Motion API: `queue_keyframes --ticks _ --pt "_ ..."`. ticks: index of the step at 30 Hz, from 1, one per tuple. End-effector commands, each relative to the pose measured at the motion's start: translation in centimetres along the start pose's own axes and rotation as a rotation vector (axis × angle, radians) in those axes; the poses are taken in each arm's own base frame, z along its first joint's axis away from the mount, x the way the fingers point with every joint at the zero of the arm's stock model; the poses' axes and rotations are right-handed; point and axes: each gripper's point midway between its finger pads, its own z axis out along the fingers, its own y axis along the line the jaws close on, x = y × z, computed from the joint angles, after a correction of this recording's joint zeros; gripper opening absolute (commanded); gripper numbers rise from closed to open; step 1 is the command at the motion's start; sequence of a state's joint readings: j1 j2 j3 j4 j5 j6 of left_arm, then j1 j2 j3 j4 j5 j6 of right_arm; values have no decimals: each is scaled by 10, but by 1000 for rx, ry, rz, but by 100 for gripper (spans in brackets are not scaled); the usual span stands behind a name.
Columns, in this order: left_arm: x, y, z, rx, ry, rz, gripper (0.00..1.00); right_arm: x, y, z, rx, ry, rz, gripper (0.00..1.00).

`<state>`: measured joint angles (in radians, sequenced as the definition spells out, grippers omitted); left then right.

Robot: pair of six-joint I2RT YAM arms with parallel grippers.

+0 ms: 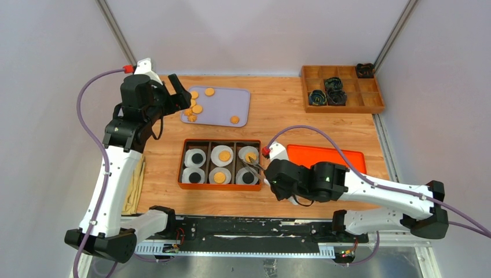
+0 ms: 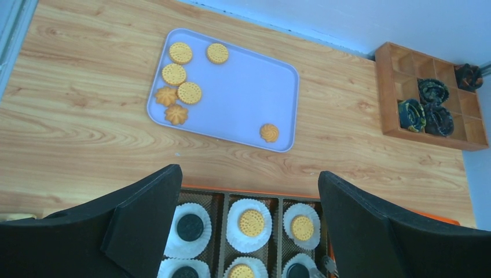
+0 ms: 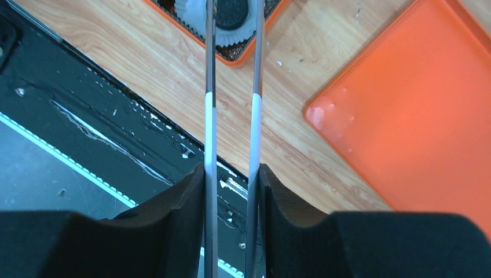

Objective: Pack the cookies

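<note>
Several golden cookies [image 1: 197,108] lie on a lilac tray [image 1: 223,107]; the left wrist view shows them too [image 2: 189,92]. An orange box [image 1: 220,141] holds white paper cups with golden [image 2: 251,222] and black [image 2: 190,227] cookies. My left gripper [image 1: 176,95] is open and empty, high above the tray's left end. Its view [image 2: 249,172] looks down on the tray and box. My right gripper [image 1: 267,172] is shut on metal tongs [image 3: 231,116]. The tong tips are at the box's right end.
An orange lid [image 1: 327,157] lies flat right of the box, close to my right arm. A wooden compartment organizer [image 1: 341,88] with dark items stands at the back right. A tan bundle [image 1: 136,185] lies at the table's left edge.
</note>
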<state>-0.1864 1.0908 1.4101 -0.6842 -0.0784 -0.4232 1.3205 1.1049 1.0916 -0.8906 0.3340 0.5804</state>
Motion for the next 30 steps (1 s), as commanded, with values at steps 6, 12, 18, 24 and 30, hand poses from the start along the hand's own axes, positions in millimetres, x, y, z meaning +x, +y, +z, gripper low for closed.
queue_keyframes --ticks 6,12,18,24,30 --pt "-12 -13 -9 52 -28 -11 94 -61 -51 -41 234 -286 74 22" --pt "-13 -20 -5 65 -19 5 93 -105 -93 -33 448 -291 98 20" --pt "-16 -23 -4 64 -26 13 91 -143 -163 17 503 -245 256 20" --pt "-18 -26 -4 64 -32 41 90 -181 -214 85 480 -185 292 19" --pt "-12 -18 2 28 -23 54 90 -212 -240 133 440 -150 268 19"
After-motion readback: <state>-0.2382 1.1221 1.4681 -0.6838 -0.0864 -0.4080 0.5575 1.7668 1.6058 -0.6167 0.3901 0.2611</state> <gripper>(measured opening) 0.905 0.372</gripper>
